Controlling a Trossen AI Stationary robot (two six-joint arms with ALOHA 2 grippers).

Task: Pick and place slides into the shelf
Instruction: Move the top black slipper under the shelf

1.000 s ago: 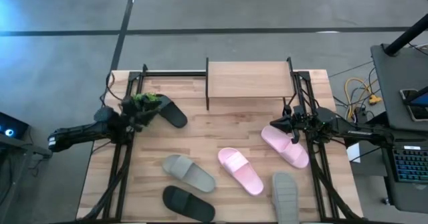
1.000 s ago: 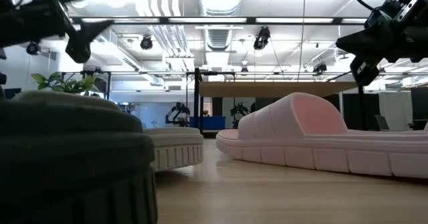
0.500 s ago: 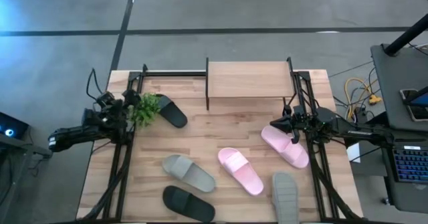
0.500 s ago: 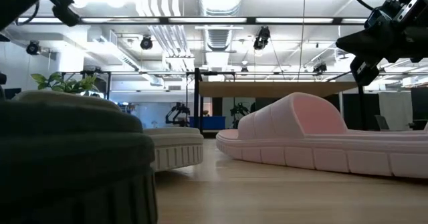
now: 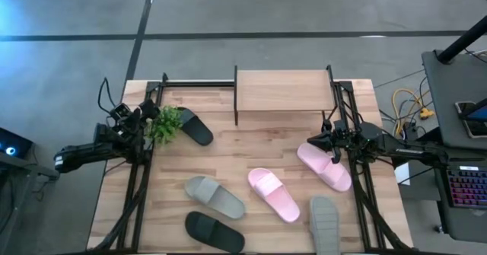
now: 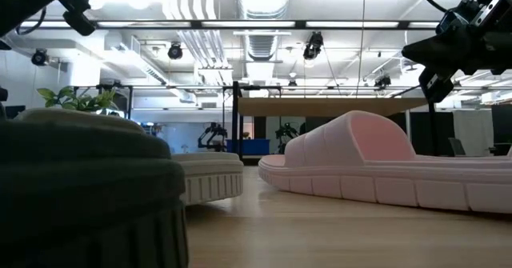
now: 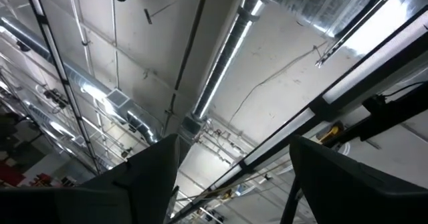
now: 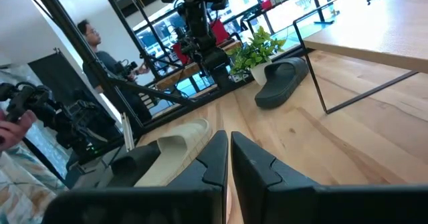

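The shelf (image 5: pixel 283 91) stands at the table's far edge, its plank top bare. One black slide (image 5: pixel 195 126) lies beside a small green plant (image 5: pixel 166 122). A grey slide (image 5: pixel 215 197) and another black slide (image 5: pixel 215 231) lie near the front left. Two pink slides (image 5: pixel 274 194) (image 5: pixel 325 166) and a second grey slide (image 5: pixel 323 223) lie to the right. My left gripper (image 7: pixel 234 177) is open at the table's left edge, tipped up toward the ceiling. My right gripper (image 8: pixel 229 154) is shut, level, and hangs above the far end of the right pink slide, clear of it.
Black frame rails (image 5: pixel 137 186) run along both table sides. A laptop (image 5: pixel 466 186) and yellow cables (image 5: pixel 407 103) sit off the right edge. In the right wrist view a person (image 8: pixel 90 37) stands in the room beyond the table. Bare wood lies in front of the shelf.
My left gripper has drawn back from the plant and black slide toward the table's left edge, risen, and tipped its fingers upward. It stays open and holds nothing. It has kept still for the last half second. The slides and the plant lie where they were.
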